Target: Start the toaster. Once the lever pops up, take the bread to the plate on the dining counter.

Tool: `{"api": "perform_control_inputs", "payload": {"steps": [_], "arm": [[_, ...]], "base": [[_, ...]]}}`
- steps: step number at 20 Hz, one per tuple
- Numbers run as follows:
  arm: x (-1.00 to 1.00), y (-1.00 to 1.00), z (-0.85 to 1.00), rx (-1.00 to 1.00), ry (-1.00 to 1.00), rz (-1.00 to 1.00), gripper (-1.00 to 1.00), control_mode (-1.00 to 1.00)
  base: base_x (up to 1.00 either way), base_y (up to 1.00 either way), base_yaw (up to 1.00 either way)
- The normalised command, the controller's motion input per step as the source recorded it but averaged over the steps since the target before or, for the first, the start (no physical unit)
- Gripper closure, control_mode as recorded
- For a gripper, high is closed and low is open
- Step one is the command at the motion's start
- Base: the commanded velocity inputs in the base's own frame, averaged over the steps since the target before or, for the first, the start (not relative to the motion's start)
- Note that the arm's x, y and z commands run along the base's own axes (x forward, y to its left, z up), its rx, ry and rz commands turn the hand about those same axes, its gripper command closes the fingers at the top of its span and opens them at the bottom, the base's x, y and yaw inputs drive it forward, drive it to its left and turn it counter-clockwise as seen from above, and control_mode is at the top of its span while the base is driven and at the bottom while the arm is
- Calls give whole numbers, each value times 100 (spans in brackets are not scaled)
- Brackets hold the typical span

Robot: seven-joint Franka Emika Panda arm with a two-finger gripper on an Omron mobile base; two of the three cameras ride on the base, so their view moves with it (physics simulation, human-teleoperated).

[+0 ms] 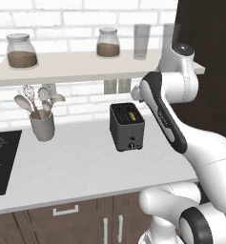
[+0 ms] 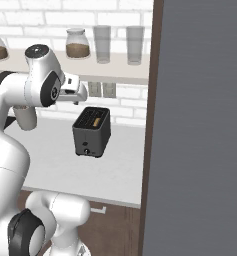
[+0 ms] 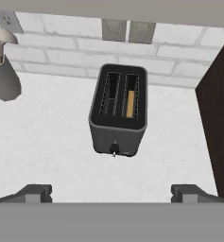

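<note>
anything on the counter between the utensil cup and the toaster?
Nothing: bare worktop between the utensil cup and the toaster, seen in the left base view.

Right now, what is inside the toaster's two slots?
One slot of the toaster holds the bread, only its tan top edge showing. The other slot looks empty; the bottoms of both slots are hidden.

Toaster on worktop, bread in its right slot; utensil cup left; jars on shelf above
</note>
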Motion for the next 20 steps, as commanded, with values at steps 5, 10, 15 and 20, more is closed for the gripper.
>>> {"api": "perform_control_inputs", "payload": {"steps": [5,10,15,20], "arm": [[0,0,0,0,0,0,-100,-100],[0,0,0,0,0,0,-100,-100],[0,0,0,0,0,0,-100,-100],[0,0,0,0,0,0,-100,-100]], "base": [[0,0,0],[0,0,0],[0,0,0],[0,0,0]]}}
